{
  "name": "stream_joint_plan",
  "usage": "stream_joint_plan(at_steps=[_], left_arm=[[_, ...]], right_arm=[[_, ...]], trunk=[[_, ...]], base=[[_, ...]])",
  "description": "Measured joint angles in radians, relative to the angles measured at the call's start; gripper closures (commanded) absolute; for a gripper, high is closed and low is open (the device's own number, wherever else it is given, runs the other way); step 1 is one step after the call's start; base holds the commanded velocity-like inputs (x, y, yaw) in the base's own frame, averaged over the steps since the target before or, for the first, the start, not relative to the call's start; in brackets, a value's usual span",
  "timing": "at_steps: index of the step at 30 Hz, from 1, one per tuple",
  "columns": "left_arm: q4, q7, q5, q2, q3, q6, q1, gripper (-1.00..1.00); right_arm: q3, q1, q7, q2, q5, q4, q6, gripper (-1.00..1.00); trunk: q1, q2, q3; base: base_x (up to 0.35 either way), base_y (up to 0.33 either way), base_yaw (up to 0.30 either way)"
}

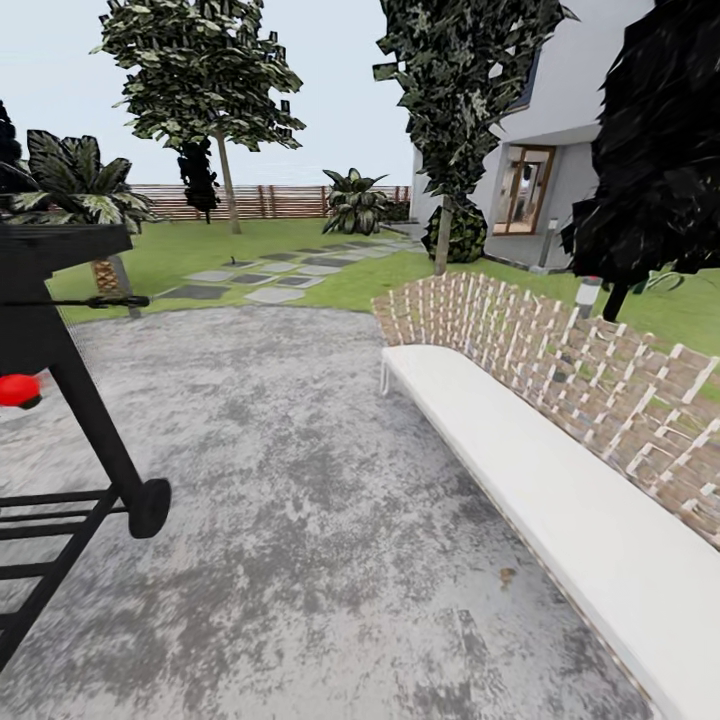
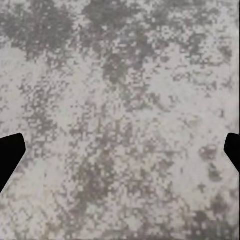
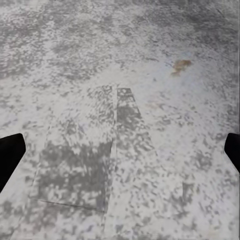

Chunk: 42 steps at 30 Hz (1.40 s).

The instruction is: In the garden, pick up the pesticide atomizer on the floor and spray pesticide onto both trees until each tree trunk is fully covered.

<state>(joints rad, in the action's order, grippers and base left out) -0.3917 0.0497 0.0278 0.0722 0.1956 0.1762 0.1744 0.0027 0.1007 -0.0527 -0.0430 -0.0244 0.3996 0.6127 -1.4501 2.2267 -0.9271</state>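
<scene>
Head view: I see the round grey mottled paved patch (image 1: 300,480), a black wheeled barbecue grill (image 1: 60,400) at left, a long white curved bench (image 1: 560,500) with woven backrest at right.
Trees: two pale-trunked trees (image 1: 228,180) (image 1: 443,235) stand far ahead on the green lawn (image 1: 200,250); atomizer unlocated.
Left gripper (image 2: 120,150): fingertips spread wide over paving, empty.
Right gripper (image 3: 120,150): same, spread, empty.

A home garden — green lawn (image 1: 200,250) ringed by a slatted wooden fence (image 1: 270,202), trees (image 1: 205,80), grey paved patio (image 1: 300,480) with a long white bench (image 1: 560,500) — beside a house (image 1: 560,150) with a door.
</scene>
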Motion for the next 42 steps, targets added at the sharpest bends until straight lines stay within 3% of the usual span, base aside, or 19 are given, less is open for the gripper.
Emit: stream_joint_plan(at_steps=[10,31,42], left_arm=[[0.0,0.0,0.0,0.0,0.0,0.0,0.0,-1.0],[-0.001,0.0,0.0,0.0,0.0,0.0,0.0,-1.0],[0.0,0.0,0.0,0.0,0.0,0.0,0.0,-1.0]], right_arm=[[0.001,0.0,0.0,0.0,0.0,0.0,0.0,-1.0],[0.001,0.0,0.001,0.0,0.0,-0.001,0.0,-1.0],[0.001,0.0,0.0,0.0,0.0,0.0,0.0,-1.0]], trunk=[[0.0,0.0,0.0],[0.0,0.0,0.0],[0.0,0.0,0.0]], base=[[0.334,-0.134,0.032],[0.339,-0.005,0.27],[0.339,0.0,0.033]])
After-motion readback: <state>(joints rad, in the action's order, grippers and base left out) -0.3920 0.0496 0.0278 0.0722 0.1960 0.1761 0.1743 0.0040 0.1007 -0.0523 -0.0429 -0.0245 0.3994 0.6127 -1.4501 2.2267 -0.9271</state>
